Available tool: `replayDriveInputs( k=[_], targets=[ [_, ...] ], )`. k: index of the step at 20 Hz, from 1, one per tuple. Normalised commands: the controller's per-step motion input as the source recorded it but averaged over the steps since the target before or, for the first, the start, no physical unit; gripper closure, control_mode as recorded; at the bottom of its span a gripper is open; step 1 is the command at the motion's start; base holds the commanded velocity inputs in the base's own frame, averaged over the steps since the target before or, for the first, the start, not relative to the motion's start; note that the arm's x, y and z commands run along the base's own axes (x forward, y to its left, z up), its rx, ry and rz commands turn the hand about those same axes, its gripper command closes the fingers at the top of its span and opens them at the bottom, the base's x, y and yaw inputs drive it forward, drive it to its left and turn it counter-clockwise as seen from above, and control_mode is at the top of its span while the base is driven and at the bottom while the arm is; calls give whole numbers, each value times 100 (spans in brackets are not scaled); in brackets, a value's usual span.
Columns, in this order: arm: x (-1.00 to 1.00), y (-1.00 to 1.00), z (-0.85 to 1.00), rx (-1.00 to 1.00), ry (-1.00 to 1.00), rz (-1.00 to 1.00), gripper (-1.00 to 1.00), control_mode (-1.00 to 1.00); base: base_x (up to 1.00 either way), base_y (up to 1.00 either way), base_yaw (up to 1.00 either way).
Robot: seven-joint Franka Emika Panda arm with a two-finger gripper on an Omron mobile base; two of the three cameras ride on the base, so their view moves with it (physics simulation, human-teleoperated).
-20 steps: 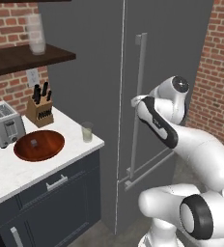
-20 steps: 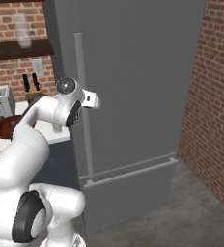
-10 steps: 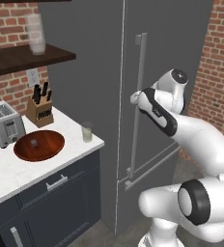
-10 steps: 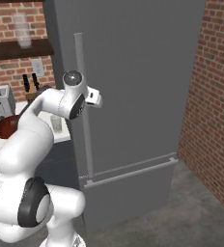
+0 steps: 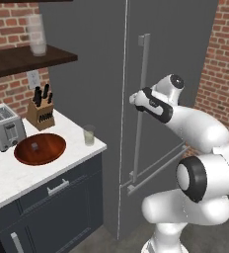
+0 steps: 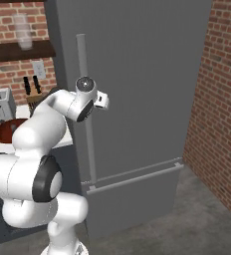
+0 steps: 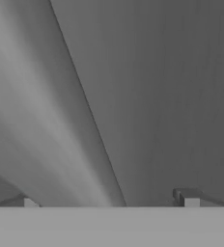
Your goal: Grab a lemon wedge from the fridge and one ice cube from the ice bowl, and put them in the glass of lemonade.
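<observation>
Two doors of the fridge (image 5: 96,99) were shut, so you had the gripper (image 5: 134,100) raised at its handle (image 5: 141,99); ice bowl (image 5: 40,148) and glass of lemonade (image 5: 89,135) waited far left. Right base view: elbow bent, wrist level. Hand view: fingertips (image 7: 185,198) apart, straddling the bar.

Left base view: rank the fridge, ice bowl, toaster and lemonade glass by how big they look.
1. Fridge, by far the largest.
2. Ice bowl.
3. Toaster, narrower than the bowl but taller, so the gap is small.
4. Lemonade glass, smallest.
</observation>
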Motion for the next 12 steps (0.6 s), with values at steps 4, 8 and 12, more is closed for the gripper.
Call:
replayDriveInputs(
  k=[4,8,12],
  targets=[
    [62,6,-5,0,2,3,-100,-100,0,0,0],
    [35,9,-28,1,0,3,-100,-100,0,0,0],
    [21,8,-40,0,0,1,-100,-100,0,0,0]
  ],
)
